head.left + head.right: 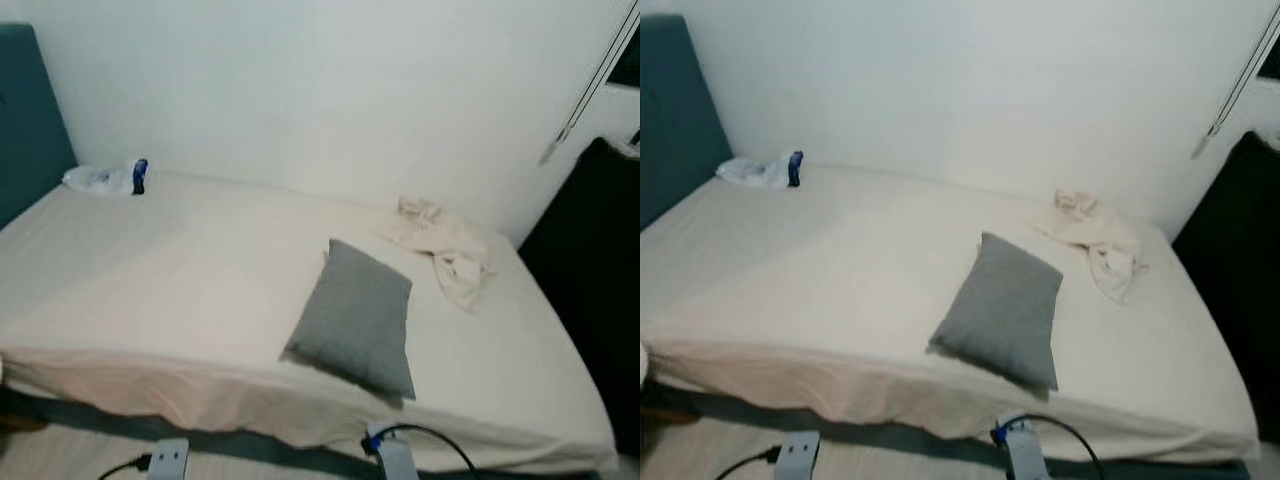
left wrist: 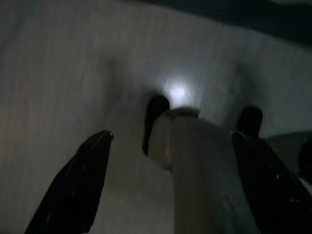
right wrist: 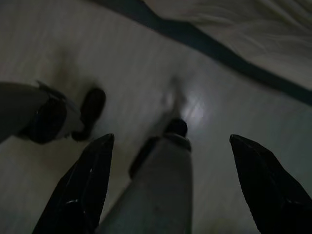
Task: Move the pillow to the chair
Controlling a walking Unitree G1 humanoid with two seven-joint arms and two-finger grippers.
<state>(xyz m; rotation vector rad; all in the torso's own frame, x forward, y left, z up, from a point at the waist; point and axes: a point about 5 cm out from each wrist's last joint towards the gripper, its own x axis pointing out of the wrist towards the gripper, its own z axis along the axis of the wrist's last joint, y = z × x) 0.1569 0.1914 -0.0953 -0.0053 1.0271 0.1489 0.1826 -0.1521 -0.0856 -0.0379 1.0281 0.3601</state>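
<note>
On the bed (image 1: pixel 150 280) lies the grey pillow (image 1: pixel 355 318), well apart from both low-hanging, spread-fingered end effectors.

Your left arm (image 1: pixel 168 460) shows as a flat silver-grey block at about 7 o'clock in the head view, with a black cable running off toward 8 o'clock. Your right arm (image 1: pixel 392 455) is a silver-grey stub near 6 o'clock, with a blue fitting at its top and a black cable looping off toward 5 o'clock.

Your left gripper (image 2: pixel 170 183) has two long, black, tapered fingers (image 2: pixel 73 187), glossy in dim light. Your right gripper (image 3: pixel 170 185) matches it: black pointed fingers (image 3: pixel 80 187).

Pale grey legs end in dark feet (image 3: pixel 92 107).
</note>
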